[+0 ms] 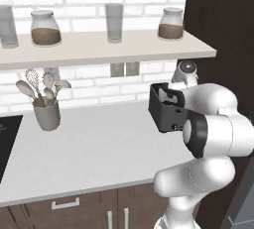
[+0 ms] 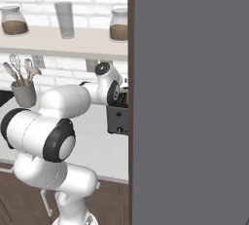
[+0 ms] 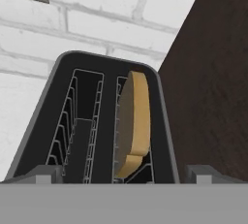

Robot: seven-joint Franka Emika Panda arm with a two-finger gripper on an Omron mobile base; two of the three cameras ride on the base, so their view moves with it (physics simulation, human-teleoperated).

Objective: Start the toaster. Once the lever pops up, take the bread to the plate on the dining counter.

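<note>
The black toaster (image 3: 92,121) stands on the grey-white countertop (image 1: 94,148) against the brick wall, beside a dark tall cabinet. From above, the hand view looks down into its two slots. The bread (image 3: 135,121), a tan slice, stands upright in the right slot and rises a little above it. The left slot is empty. My gripper (image 3: 123,174) hovers just above the toaster's near end, open, with one fingertip on each side and nothing between them. The arm hides part of the toaster (image 1: 166,106) from the left, and its front face (image 2: 118,118) shows from the right. The plate and the dining counter are out of view.
A grey holder of utensils (image 1: 47,114) stands at the counter's left, with a dark cooktop (image 1: 7,139) at the edge. A shelf (image 1: 99,49) above carries jars and glasses. The dark cabinet side (image 3: 213,82) rises right beside the toaster. A grey panel (image 2: 189,97) blocks the right half of the right base view.
</note>
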